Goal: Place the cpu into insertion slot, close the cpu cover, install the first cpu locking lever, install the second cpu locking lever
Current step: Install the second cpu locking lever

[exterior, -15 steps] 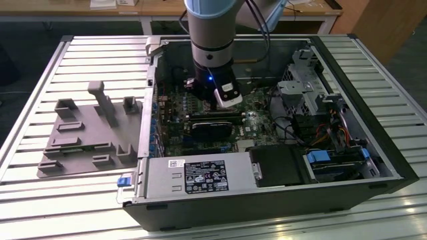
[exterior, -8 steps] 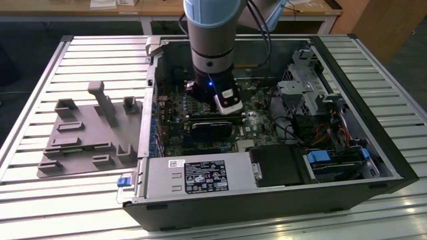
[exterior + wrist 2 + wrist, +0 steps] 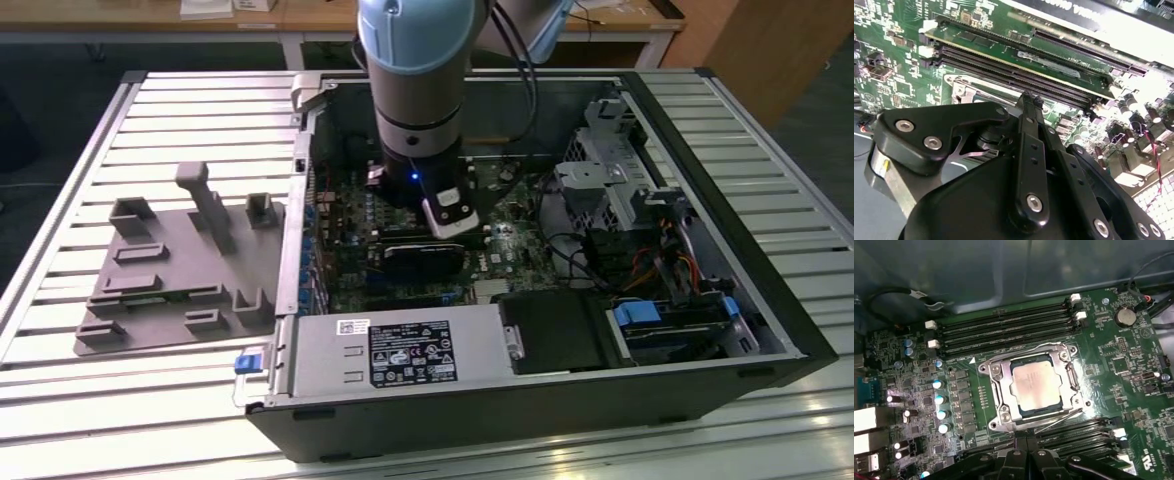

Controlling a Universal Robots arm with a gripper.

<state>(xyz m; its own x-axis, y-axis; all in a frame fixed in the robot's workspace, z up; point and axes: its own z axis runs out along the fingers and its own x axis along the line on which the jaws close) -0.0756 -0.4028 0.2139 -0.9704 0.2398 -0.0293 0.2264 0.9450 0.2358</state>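
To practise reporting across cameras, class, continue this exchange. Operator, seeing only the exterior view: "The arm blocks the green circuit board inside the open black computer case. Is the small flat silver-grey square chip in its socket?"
Observer: Yes. In the first wrist view the small flat silver-grey cpu sits in the square black insertion slot.
Operator: Is the cover down over it?
Observer: The thin silvery metal cpu cover lies flat, and its window frames the chip.
Operator: Where is the gripper?
Observer: The gripper, fingers together, is just off one edge of the socket, close to a thin metal lever lying slanted there. I cannot tell whether that lever is latched.
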